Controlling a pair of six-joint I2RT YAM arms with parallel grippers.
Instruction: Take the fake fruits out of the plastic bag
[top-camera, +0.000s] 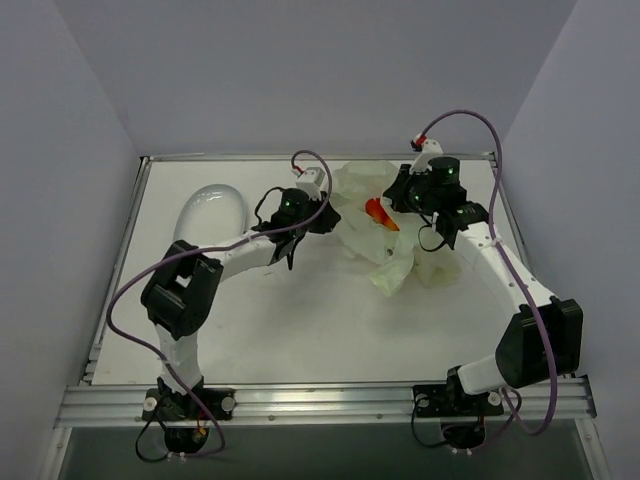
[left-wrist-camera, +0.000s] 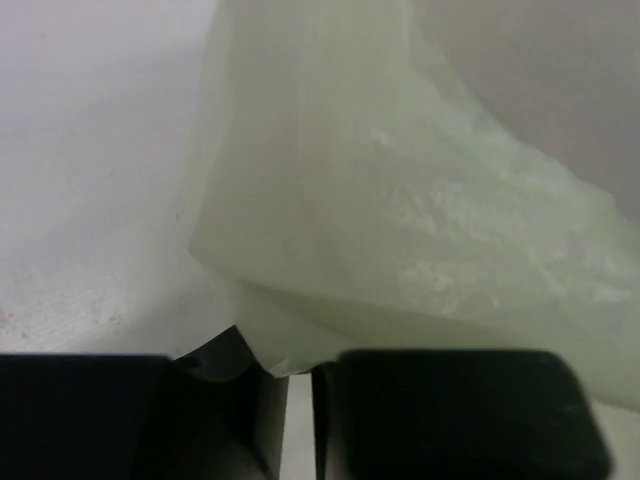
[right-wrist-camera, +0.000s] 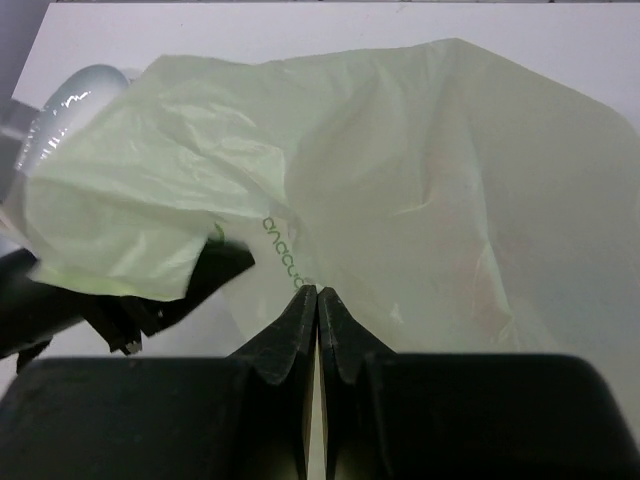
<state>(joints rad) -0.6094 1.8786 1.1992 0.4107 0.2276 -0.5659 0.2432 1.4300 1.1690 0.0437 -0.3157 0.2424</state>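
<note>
The pale green translucent plastic bag (top-camera: 385, 255) lies crumpled at the back middle of the white table. A red and orange fake fruit (top-camera: 380, 213) shows at the bag's top, between my two grippers. My left gripper (top-camera: 328, 215) is at the bag's left edge, shut on a corner of it (left-wrist-camera: 290, 360). The bag (left-wrist-camera: 400, 200) covers the middle and right of the left wrist view. My right gripper (top-camera: 398, 195) is at the bag's upper right, its tips (right-wrist-camera: 317, 292) shut on the bag's edge by green printed letters. The bag (right-wrist-camera: 430, 170) hides the fruits in both wrist views.
A white oval dish (top-camera: 212, 212) lies at the back left of the table, left of my left arm, and shows in the right wrist view (right-wrist-camera: 85, 90). A metal rail runs along the table's (top-camera: 300, 320) near edge. Grey walls stand around it.
</note>
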